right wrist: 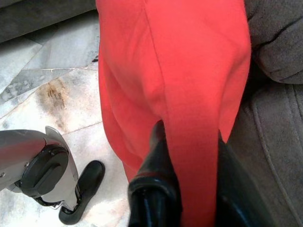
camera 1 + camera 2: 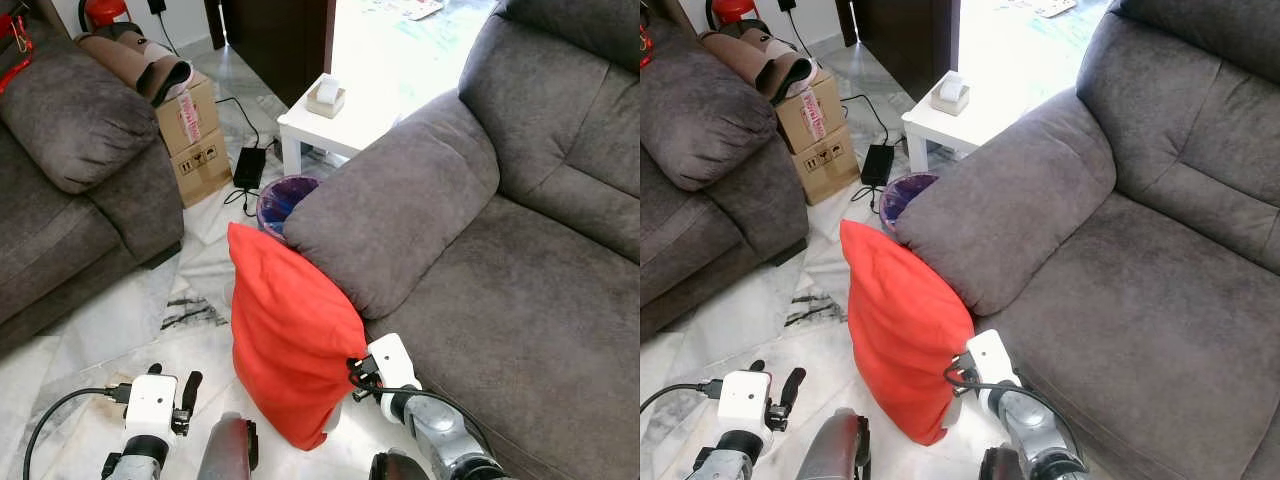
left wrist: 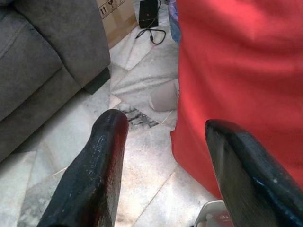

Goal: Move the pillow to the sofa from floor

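The right gripper [image 1: 189, 189] is clamped on the upright red fabric pillow [image 2: 285, 335], which leans against the grey suede sofa [image 2: 520, 290] directly rightward; left gripper [image 3: 175, 175] open.

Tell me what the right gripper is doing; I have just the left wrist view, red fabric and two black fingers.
Observer: The right gripper is shut on a fold of the red pillow.
Operator: Say where the pillow stands.
Observer: Upright on the marble floor, leaning against the grey sofa's armrest.
Operator: Report my own gripper.
Observer: The left gripper is open, low over the floor on the pillow's left, apart from it.
Operator: Name what lies behind the pillow.
Observer: A purple-lined bin, then a white side table.
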You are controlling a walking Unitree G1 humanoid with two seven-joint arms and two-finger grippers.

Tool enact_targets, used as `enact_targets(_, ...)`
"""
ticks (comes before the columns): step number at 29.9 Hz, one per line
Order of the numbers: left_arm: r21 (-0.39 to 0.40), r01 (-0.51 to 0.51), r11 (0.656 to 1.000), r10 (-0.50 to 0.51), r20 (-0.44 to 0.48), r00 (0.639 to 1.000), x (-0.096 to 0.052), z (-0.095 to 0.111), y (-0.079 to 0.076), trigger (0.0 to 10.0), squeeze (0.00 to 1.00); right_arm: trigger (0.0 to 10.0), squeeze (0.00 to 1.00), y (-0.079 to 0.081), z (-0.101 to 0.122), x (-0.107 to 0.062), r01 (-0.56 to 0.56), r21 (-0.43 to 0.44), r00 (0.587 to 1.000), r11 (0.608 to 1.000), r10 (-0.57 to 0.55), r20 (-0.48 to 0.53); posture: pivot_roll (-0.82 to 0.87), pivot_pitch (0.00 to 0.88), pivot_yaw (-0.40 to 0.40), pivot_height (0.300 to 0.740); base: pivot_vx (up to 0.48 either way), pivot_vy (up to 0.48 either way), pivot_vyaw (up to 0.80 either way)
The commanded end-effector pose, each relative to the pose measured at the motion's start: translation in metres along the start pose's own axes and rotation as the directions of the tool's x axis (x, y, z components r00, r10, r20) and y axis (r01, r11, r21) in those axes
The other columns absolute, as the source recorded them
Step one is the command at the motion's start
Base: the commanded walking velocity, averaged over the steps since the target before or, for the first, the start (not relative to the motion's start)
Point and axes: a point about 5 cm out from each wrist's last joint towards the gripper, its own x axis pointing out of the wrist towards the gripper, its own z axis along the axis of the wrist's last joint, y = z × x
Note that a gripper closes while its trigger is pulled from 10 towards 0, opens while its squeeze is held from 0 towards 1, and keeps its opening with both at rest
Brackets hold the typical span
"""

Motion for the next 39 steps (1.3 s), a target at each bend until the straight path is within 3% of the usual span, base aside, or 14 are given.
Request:
enact_targets(1,-0.009,-0.017,1.000,0.016,-0.048,0.999,-0.006,-0.010,0.001,10.0,0.00,0.0,0.00,0.003,-0.010,-0.002,-0.007,0.018,0.999,1.000,0.008,-0.038,0.27,0.243,-0.047,0.641,0.000,0.000,0.00)
enact_targets(19,-0.023,-0.026,0.999,0.024,-0.067,0.997,0.002,-0.015,-0.002,10.0,0.00,0.0,0.00,0.026,-0.006,0.005,-0.066,0.069,0.998,0.995,0.066,-0.005,0.25,0.156,-0.066,0.641,0.000,0.000,0.00)
enact_targets(32,-0.053,-0.014,0.998,0.010,-0.068,0.998,0.008,-0.013,0.002,10.0,0.00,0.0,0.00,0.017,-0.008,0.003,0.046,0.200,0.999,0.979,-0.049,0.011,0.23,0.135,-0.029,0.641,0.000,0.000,0.00)
enact_targets(33,-0.061,-0.014,0.998,0.010,-0.074,0.997,0.008,-0.015,0.003,10.0,0.00,7.0,0.00,0.014,-0.010,0.002,0.078,0.187,0.997,0.979,-0.081,0.008,0.22,0.133,-0.020,0.641,0.000,0.000,0.00)
enact_targets(34,-0.073,-0.015,0.997,0.009,-0.082,0.997,0.007,-0.016,0.003,10.0,0.00,10.0,0.00,0.013,-0.012,0.001,0.092,0.192,0.996,0.977,-0.094,0.001,0.21,0.131,-0.017,0.641,0.000,0.000,0.00)
enact_targets(38,-0.071,0.006,0.997,-0.013,-0.100,0.995,0.006,-0.021,0.000,10.0,0.00,10.0,0.00,0.012,-0.017,-0.002,0.106,0.222,0.994,0.969,-0.107,-0.008,0.20,0.133,0.000,0.641,0.000,0.000,0.00)
enact_targets(39,-0.060,0.035,0.998,-0.042,-0.106,0.994,0.005,-0.023,-0.003,10.0,0.00,10.0,0.00,0.010,-0.023,-0.005,0.115,0.264,0.993,0.958,-0.116,-0.010,0.19,0.133,0.004,0.641,0.000,0.000,0.00)
